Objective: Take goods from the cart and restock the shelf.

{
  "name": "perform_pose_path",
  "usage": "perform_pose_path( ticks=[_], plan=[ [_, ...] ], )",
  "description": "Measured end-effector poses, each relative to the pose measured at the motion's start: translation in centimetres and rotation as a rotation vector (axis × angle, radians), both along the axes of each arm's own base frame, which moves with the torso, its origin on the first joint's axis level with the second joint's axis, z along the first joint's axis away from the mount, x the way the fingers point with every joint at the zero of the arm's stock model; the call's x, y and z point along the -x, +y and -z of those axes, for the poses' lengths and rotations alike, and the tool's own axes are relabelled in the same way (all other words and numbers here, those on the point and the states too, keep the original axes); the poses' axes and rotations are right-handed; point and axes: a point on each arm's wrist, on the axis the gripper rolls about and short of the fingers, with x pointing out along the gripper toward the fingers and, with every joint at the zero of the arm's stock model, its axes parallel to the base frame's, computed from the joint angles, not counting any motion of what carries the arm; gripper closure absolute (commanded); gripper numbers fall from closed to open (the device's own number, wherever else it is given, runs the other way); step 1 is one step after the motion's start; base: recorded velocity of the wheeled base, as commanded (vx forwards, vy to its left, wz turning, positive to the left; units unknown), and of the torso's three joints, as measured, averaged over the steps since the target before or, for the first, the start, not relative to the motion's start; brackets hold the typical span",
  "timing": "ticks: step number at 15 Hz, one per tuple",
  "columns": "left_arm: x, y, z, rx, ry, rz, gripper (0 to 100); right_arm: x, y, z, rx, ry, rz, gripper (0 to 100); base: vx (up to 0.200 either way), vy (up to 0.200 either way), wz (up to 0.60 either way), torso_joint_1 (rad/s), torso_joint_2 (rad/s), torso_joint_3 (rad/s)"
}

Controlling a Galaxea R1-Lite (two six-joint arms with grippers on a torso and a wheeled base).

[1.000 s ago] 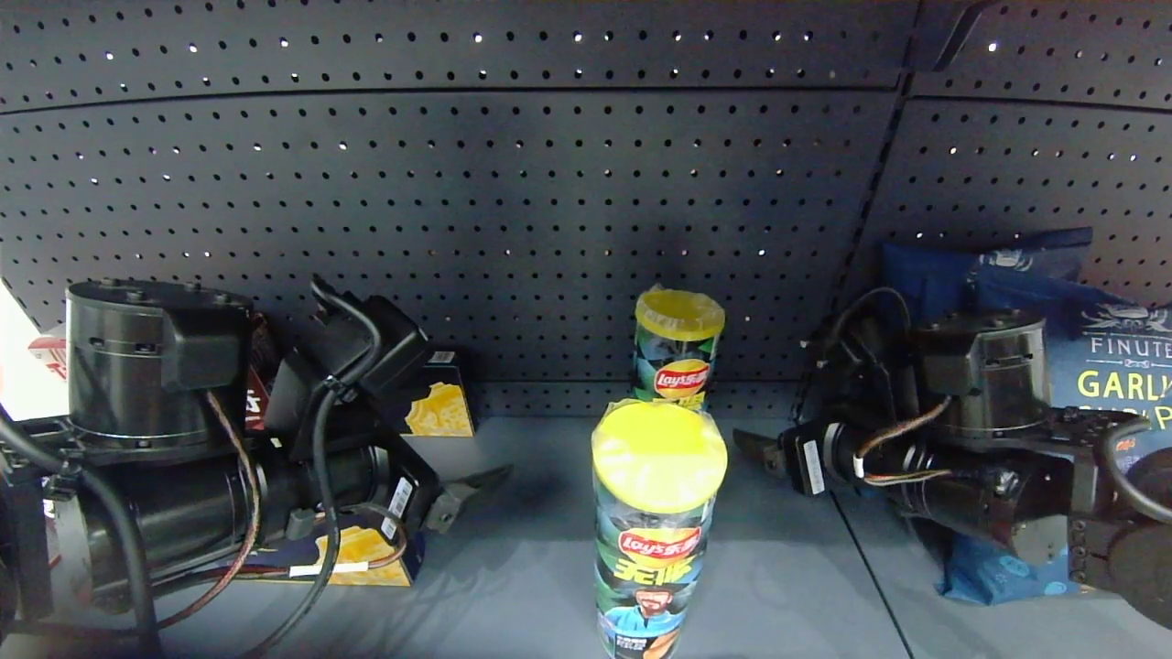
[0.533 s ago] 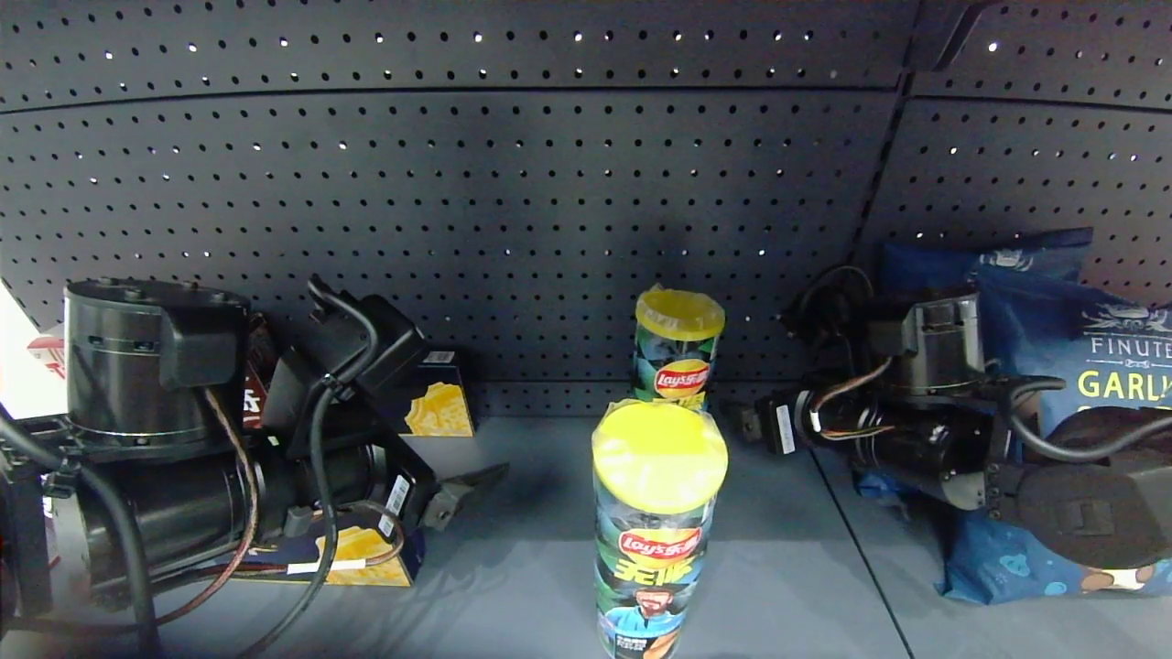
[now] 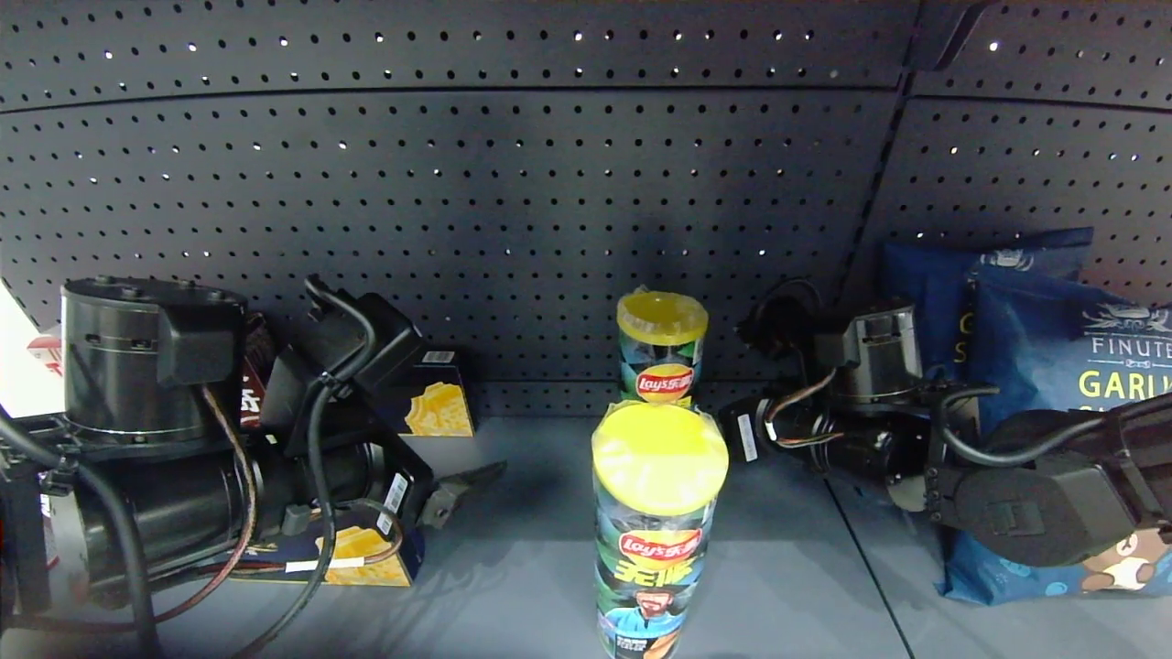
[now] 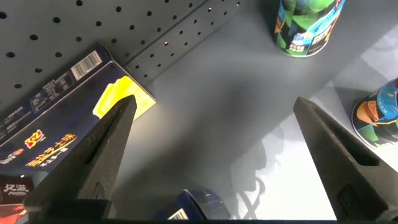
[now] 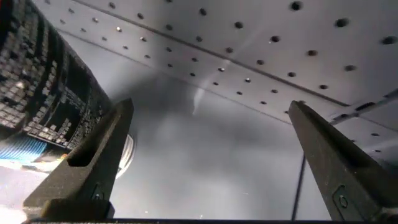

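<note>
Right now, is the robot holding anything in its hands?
Nothing. The left hand and right hand are both open and empty.

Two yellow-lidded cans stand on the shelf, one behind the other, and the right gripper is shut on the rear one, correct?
No: the right gripper is open beside the rear can, gripping nothing, as the right wrist view shows. The rear can does stand behind the front can on the shelf.
</note>
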Motion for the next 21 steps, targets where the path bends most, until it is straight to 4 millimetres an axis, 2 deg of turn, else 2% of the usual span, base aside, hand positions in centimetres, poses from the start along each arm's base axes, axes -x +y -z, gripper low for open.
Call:
perform_pose_path(
  ticks=[5, 13, 21],
  plan=[
    [0.0, 0.0, 0.1, -0.001, 0.002, 0.001, 0, 0.1, 0.4, 0.4, 0.006, 0.01, -0.009, 0, 0.0, 0.0, 0.0, 0.0, 0.0, 0.0],
    [0.2, 0.1, 0.4, -0.007, 0.013, 0.0, 0, 1.3, -0.4, 0.7, 0.017, 0.026, -0.017, 0, 0.0, 0.0, 0.0, 0.0, 0.0, 0.0],
    [0.2, 0.1, 0.5, -0.008, 0.015, 0.0, 0, 0.5, 1.5, 1.0, 0.012, 0.019, -0.048, 0, 0.0, 0.0, 0.0, 0.0, 0.0, 0.0]
  ],
)
